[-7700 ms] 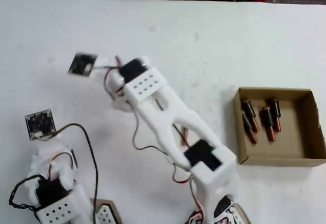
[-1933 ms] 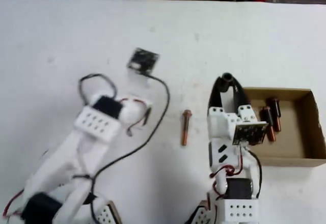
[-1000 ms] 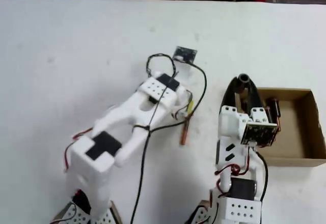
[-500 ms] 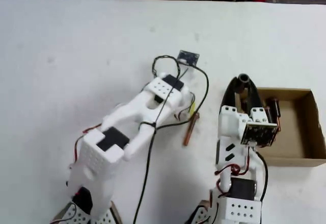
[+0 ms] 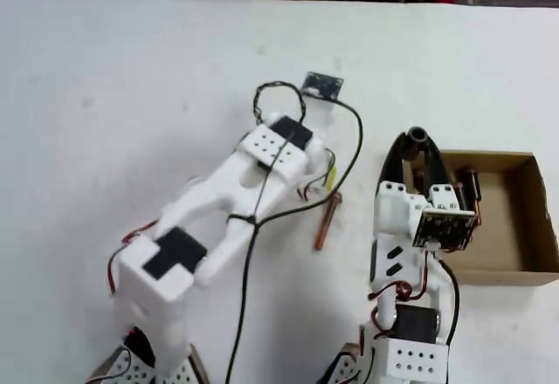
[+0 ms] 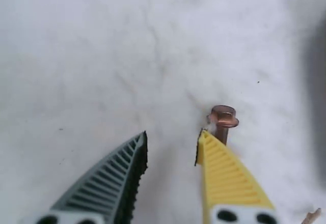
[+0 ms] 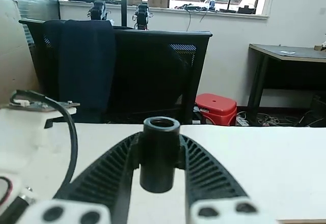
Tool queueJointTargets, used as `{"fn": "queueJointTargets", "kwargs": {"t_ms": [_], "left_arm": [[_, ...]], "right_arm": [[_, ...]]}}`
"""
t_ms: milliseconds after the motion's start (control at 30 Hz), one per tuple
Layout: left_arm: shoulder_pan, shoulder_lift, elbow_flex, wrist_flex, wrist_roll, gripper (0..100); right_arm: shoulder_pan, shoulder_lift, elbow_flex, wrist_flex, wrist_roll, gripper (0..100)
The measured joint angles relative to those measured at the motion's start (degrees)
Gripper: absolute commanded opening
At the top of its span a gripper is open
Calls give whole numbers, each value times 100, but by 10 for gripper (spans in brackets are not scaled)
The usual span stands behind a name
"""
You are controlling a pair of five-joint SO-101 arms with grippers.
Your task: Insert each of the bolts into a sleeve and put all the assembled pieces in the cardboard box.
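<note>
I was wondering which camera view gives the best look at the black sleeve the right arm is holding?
The right wrist view: the sleeve stands upright, clamped in the right pincer, hollow top visible. The high view gives just its dark ring from above. The left wrist view faces the bolt instead.

Overhead over table (image 5: pixel 105 61); left wrist close downward, sharing bolt (image 5: pixel 327 222); right wrist level.

Copper-brown bolt (image 6: pixel 222 119), black sleeve (image 7: pixel 159 152), tan cardboard box (image 5: pixel 514 218), white worktop (image 5: pixel 131 70), left gripper (image 6: pixel 172 132) jaws ribbed, one grey, one yellow
</note>
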Motion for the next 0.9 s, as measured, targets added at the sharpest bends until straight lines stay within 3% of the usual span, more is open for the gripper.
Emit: {"fn": "queueJointTargets", "kwargs": {"t_ms": [467, 900], "left_arm": [[712, -158, 0, 70, 0, 188], [747, -158, 0, -79, 53, 187]], "right_arm": [[35, 0, 0, 0, 0, 17], [44, 0, 0, 0, 0, 17]]}}
